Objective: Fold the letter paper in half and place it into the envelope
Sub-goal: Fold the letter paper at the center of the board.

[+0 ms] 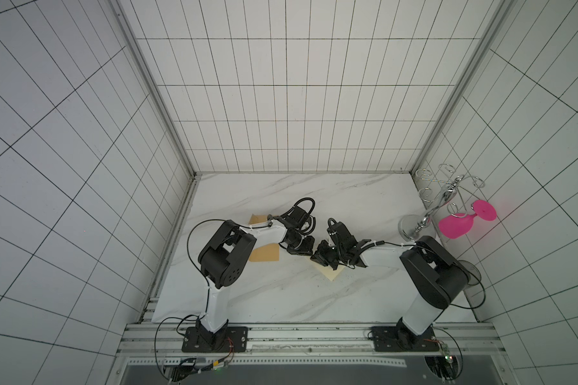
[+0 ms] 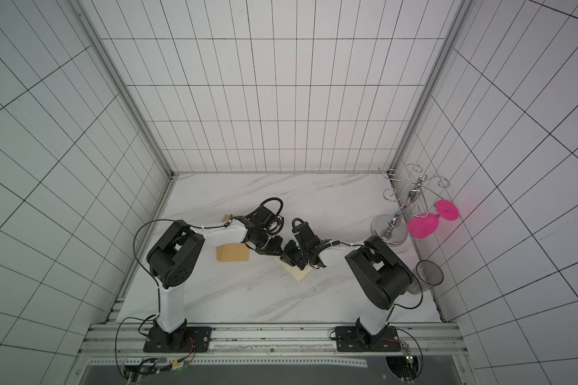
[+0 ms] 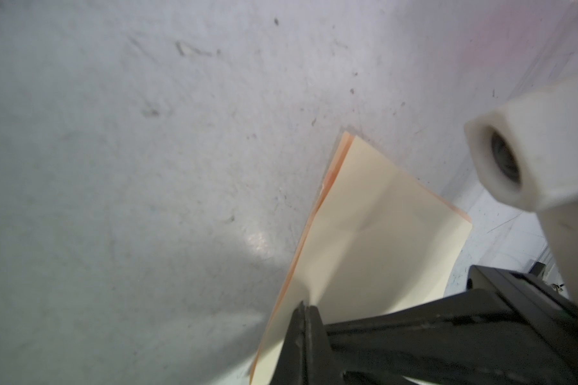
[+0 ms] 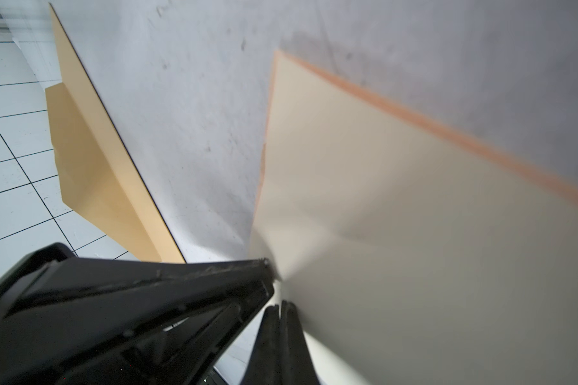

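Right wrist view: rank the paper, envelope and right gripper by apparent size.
Largest: paper, filling nearly half the picture.
Then: envelope, lying farther off.
Smallest: right gripper, mostly cut off by the picture's edge.

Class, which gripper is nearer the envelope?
Left. The left gripper pinches the paper on the side facing the envelope; the right gripper pinches it close by, on the same side.

A robot lab cell: grid-lined walls [image 1: 281,100], marble tabletop [image 1: 281,293], aluminium mounting rail [image 1: 314,336].
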